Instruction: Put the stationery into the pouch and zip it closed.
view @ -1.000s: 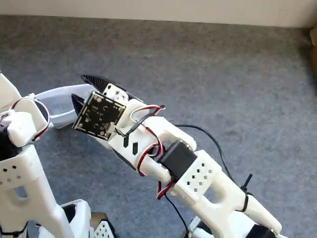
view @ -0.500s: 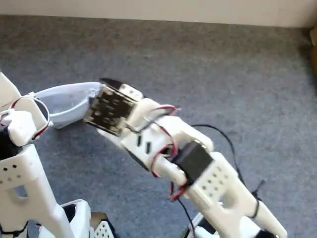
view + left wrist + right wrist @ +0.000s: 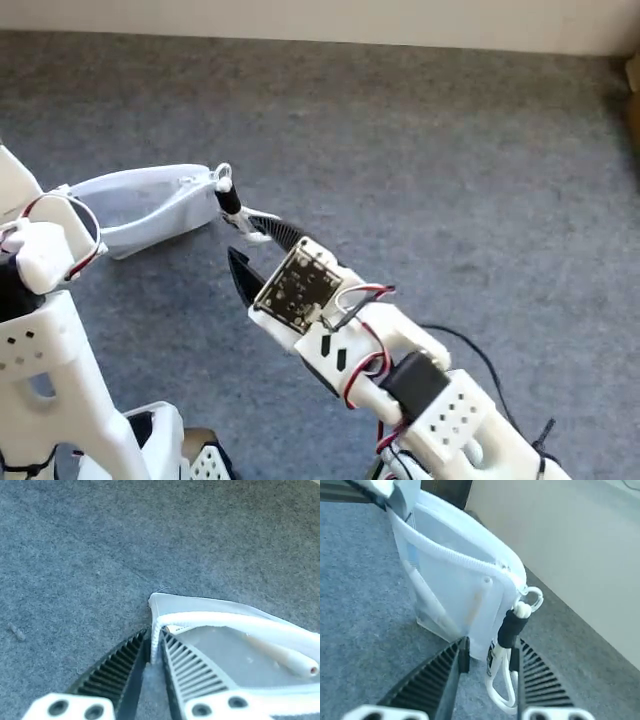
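Observation:
The translucent white pouch [image 3: 140, 208] lies at the table's left; its zip slider [image 3: 222, 178] sits at the end nearest my right arm. A black pull tab [image 3: 511, 628] and a white cord loop [image 3: 500, 685] hang from that slider. My right gripper [image 3: 247, 240] is open a little off that end, and the cord loop dangles between its black fingers [image 3: 437, 677] without being pinched. My left gripper [image 3: 154, 640] is shut on the pouch's [image 3: 225, 617] far corner. A white pen [image 3: 285, 656] shows through the pouch wall, as do pens [image 3: 427, 605] in the right wrist view.
Grey carpet-like surface [image 3: 450, 150] stretches free to the right and back. A pale wall [image 3: 350, 18] borders the far edge. The left arm's white body [image 3: 45, 330] stands at the near left, over the pouch's far end.
My right gripper has drawn back from the pouch toward the near right and now stands off its end, the slider and cord left exposed. The left arm has stayed put.

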You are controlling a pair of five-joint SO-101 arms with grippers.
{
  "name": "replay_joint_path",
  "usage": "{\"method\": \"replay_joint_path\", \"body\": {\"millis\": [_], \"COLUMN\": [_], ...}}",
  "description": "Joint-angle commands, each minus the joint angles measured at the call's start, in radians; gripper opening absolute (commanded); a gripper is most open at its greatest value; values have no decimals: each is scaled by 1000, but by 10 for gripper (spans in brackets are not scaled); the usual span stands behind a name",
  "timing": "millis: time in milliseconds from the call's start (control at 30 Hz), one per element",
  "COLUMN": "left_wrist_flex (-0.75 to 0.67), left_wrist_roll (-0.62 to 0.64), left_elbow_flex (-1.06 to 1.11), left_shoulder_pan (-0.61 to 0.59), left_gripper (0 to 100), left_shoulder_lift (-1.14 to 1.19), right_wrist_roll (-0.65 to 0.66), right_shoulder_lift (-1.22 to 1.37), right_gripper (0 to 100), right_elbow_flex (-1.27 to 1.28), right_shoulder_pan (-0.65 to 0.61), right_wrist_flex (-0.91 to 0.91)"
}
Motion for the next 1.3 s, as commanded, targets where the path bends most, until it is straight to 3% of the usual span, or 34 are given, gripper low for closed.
{"method": "replay_joint_path", "body": {"millis": [0, 200, 500, 733, 1067, 1267], "left_wrist_flex": [-9, -9, -11, -83, -95, -87], "left_wrist_roll": [-8, -8, -68, -66, -66, -68], "left_elbow_flex": [25, 25, 58, 160, 183, 185], "left_shoulder_pan": [19, 22, 137, 137, 139, 206], "left_gripper": [7, 7, 7, 7, 7, 7], "left_shoulder_lift": [5, 4, -73, -203, -243, -243], "right_wrist_roll": [-12, -12, -15, -132, -132, -132], "right_shoulder_lift": [10, 142, 240, 246, 249, 372], "right_gripper": [135, 135, 135, 135, 135, 135], "right_elbow_flex": [48, -7, -36, -35, -35, -58], "right_shoulder_pan": [16, 16, 87, 102, 94, 51], "right_wrist_flex": [-102, -108, -110, -200, -303, -332]}}
